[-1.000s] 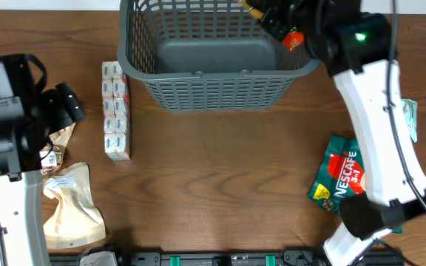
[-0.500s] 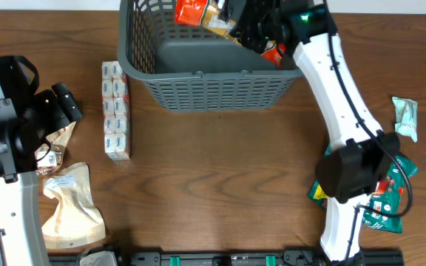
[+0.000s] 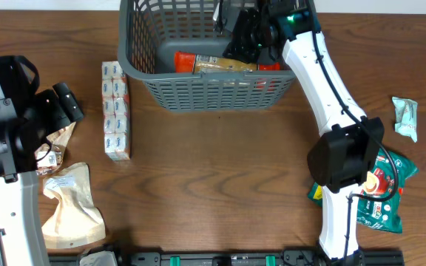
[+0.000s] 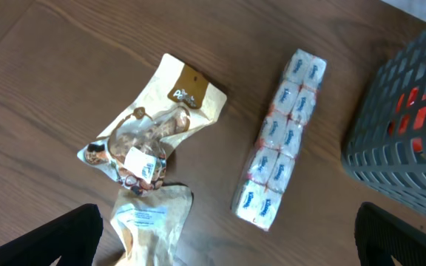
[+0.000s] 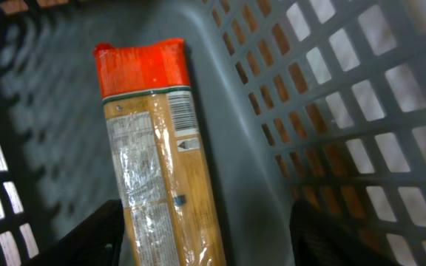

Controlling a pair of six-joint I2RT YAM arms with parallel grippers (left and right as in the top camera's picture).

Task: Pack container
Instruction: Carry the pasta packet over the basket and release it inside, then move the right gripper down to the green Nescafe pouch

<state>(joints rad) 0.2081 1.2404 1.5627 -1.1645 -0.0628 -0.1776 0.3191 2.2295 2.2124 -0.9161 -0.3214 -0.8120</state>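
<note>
The container (image 3: 211,94) is a dark grey slotted basket at the back centre of the table. A long packet (image 3: 217,63) with a red end and clear wrap lies on its bottom, along the front wall. My right gripper (image 3: 246,31) hangs open just above it, inside the basket. In the right wrist view the packet (image 5: 154,162) lies between and below the spread fingers of the right gripper (image 5: 213,240), beside the lattice wall of the container (image 5: 324,96). My left gripper (image 4: 231,240) is open and empty over the left of the table.
A strip of small white tissue packs (image 3: 115,109) lies left of the basket. Crumpled brown pouches (image 3: 69,203) and a snack bag (image 4: 150,133) lie by the left arm. A green Nescafe bag (image 3: 381,198) and a pale green packet (image 3: 405,118) lie at the right.
My right gripper carried the red-ended packet from the basket's right rim into the basket and opened. The packet now lies flat on the bottom. The left arm has hardly moved.
</note>
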